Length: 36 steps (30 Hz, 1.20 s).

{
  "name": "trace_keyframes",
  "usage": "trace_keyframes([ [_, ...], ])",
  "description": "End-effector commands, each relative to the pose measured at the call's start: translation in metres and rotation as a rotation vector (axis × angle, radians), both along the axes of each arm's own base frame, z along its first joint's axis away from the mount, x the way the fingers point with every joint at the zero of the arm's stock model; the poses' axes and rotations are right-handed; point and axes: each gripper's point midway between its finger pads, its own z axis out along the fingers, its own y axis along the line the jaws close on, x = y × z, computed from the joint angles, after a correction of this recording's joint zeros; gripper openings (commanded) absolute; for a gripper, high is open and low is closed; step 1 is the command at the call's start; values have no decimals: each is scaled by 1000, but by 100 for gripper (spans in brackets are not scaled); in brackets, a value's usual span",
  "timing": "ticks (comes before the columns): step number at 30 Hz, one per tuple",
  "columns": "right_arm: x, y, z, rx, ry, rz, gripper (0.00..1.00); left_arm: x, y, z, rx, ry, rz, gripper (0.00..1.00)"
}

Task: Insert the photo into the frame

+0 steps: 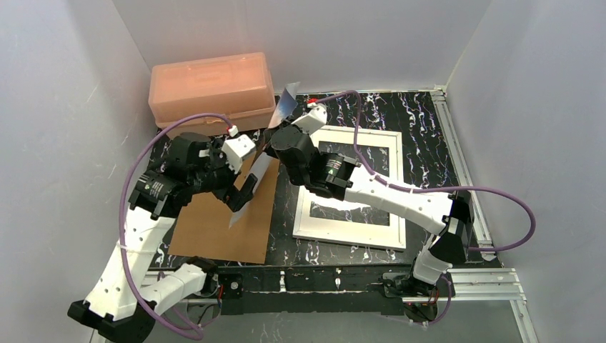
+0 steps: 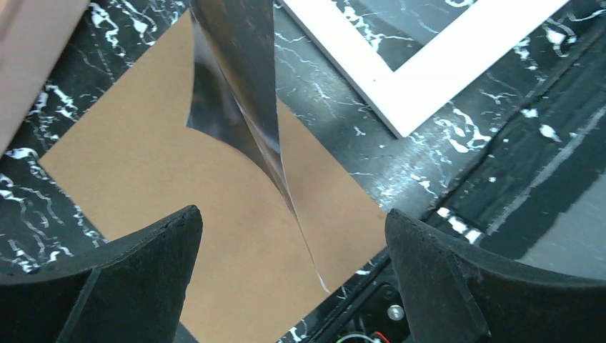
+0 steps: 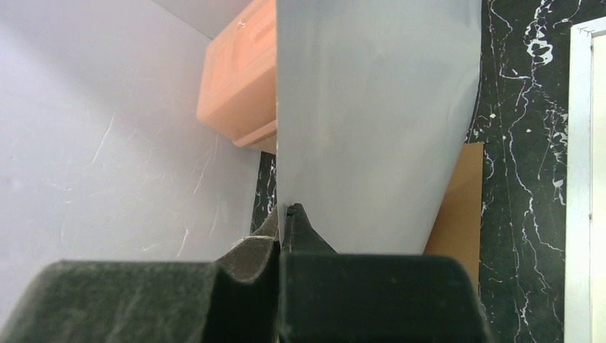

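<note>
- Over the left half of the worktop (image 1: 421, 121), in the top view, the photo (image 1: 251, 187) stands on edge and curled. It reaches from beside the salmon-pink box (image 1: 211, 89) down over the brown cardboard backing board (image 1: 214, 232). The right jaws are clamped on its upper part. The left jaws stand wide apart around its lower part. The white frame (image 1: 349, 234) lies flat to the right, apart from the photo.
- In the left wrist view, the two black fingers (image 2: 143, 264) are spread far apart and grip nothing. The photo's glossy dark face (image 2: 236, 93) hangs between them and tapers to a corner well above the cardboard (image 2: 143, 186). That corner does not touch the cardboard. A corner of the frame (image 2: 429, 78) lies at the upper right.
- In the right wrist view, the jaws are pressed together on one edge of the photo. Its plain white back (image 3: 371, 121) fills the middle. The box (image 3: 239, 86) sits behind on the left. The cardboard (image 3: 457, 214) and a strip of frame (image 3: 580, 179) show on the right.
</note>
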Motion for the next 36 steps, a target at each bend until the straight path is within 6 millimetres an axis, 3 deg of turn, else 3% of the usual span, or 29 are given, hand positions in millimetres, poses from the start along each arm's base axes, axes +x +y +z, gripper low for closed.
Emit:
trace_keyframes([
  [1, 6, 0, 45, 150, -52, -43, 1, 30, 5, -2, 72, -82, 95, 98],
  [5, 3, 6, 51, 190, -51, -15, 1, 43, 8, -3, 85, -126, 137, 95],
  [8, -2, 8, 54, 227, -42, 15, 1, 41, 1, 0, 47, -126, 114, 82],
  [15, -12, 17, 60, 302, -26, 90, 1, 33, -9, 1, -2, -69, 92, 39],
  [19, -19, 28, 62, 307, -39, 159, 3, 38, 5, 8, 29, -94, 176, 12],
  [20, -21, 29, 62, 294, -46, 176, 9, 38, 10, 13, 36, -112, 199, 6],
  [21, -25, 30, 62, 263, -65, 209, 24, 38, 14, 19, 37, -132, 218, 1],
  [22, -28, 28, 61, 227, -84, 235, 37, 37, 18, 27, 30, -159, 232, 0],
  [25, -38, 15, 59, 114, -153, 339, 86, 27, 22, 55, -19, -234, 236, 0],
  [26, -41, 9, 53, 85, -162, 376, 96, 23, 22, 63, -38, -248, 225, 0],
  [32, -62, -52, 38, 98, -276, 618, 99, -4, 17, 102, -147, -279, 177, 0],
  [36, -92, -89, 31, 102, -440, 796, 99, -14, 13, 129, -216, -311, 155, 0],
])
